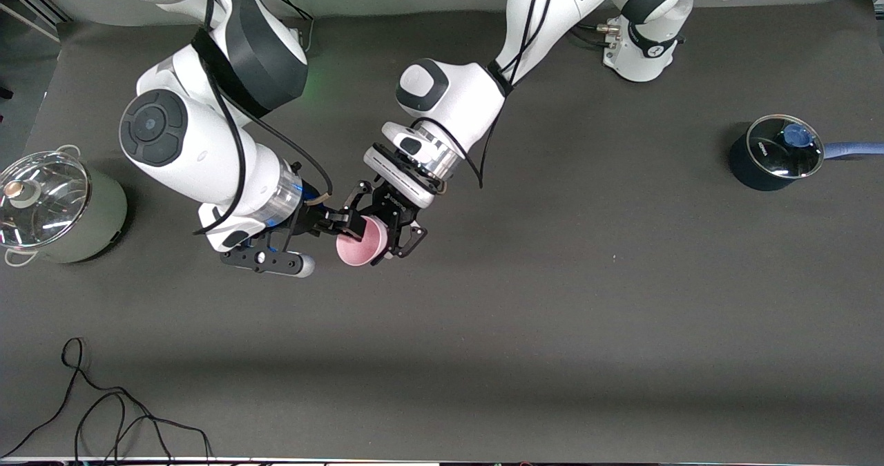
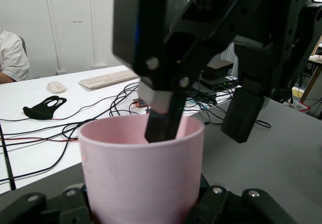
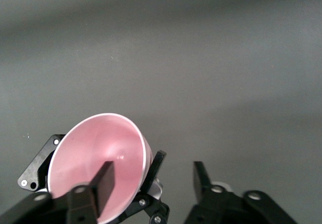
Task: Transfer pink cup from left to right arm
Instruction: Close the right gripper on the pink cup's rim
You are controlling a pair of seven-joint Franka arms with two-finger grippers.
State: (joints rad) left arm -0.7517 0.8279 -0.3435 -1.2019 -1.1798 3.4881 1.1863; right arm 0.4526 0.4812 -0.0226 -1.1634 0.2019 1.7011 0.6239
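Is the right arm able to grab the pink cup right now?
Probably yes. The left gripper holds the pink cup up over the table, and the right gripper already straddles the rim, one finger inside, one outside. Nothing blocks it.

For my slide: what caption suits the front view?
Left tool holds pink cup as right tool straddles its rim.

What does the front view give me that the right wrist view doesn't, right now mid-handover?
Front only: both arms meeting above the middle of the table, the left gripper clamped on the pink cup, a lidded grey pot at the right arm's end, a dark saucepan at the left arm's end.

Right wrist only: one finger of the right gripper outside the rim, jaws not yet closed on the wall.

Both: the cup, tilted, held off the table, its inside showing, with one finger of the right gripper in it.
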